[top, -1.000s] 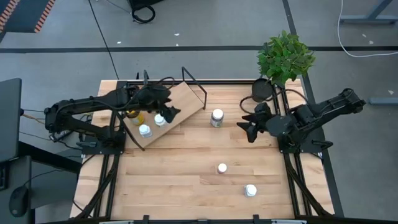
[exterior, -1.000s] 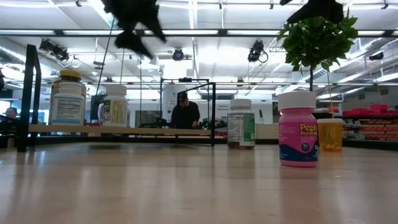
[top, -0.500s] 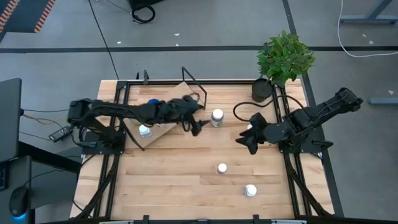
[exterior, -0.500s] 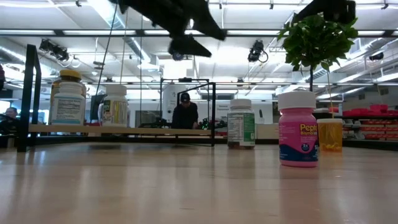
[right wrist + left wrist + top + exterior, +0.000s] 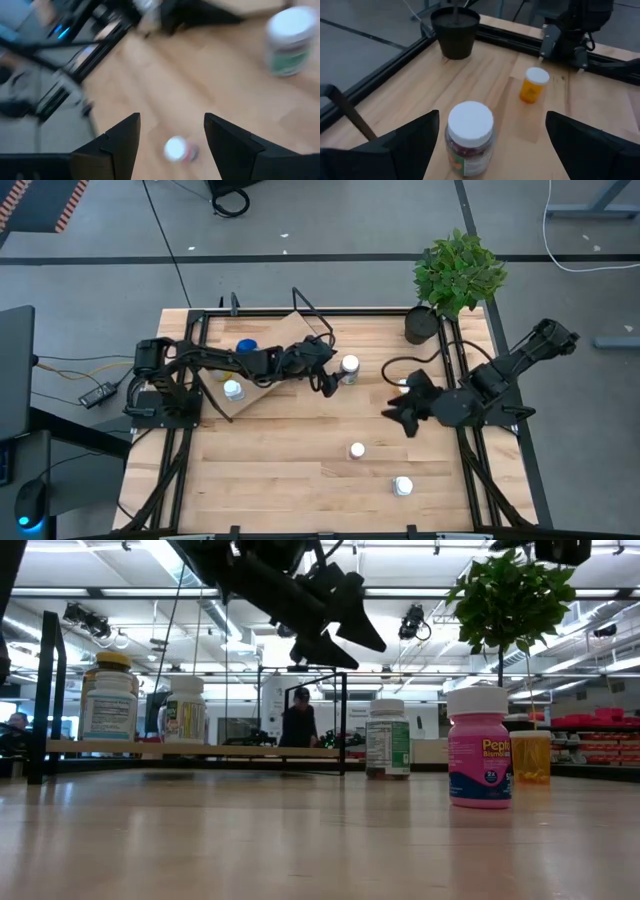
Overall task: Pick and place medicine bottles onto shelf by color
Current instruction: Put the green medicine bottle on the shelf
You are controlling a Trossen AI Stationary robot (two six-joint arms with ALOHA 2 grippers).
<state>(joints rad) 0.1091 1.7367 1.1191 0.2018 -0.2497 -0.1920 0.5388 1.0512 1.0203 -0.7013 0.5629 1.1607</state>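
With our left gripper hanging jaws wide apart just beside the white-capped bottle on the table near the shelf, and our right gripper empty with jaws apart, a low descent could topple it.

Your left gripper hangs wide open just short of the white-capped bottle, nothing between them. Beyond that bottle stand the orange bottle and black pot; the shelf sits behind your wrist.
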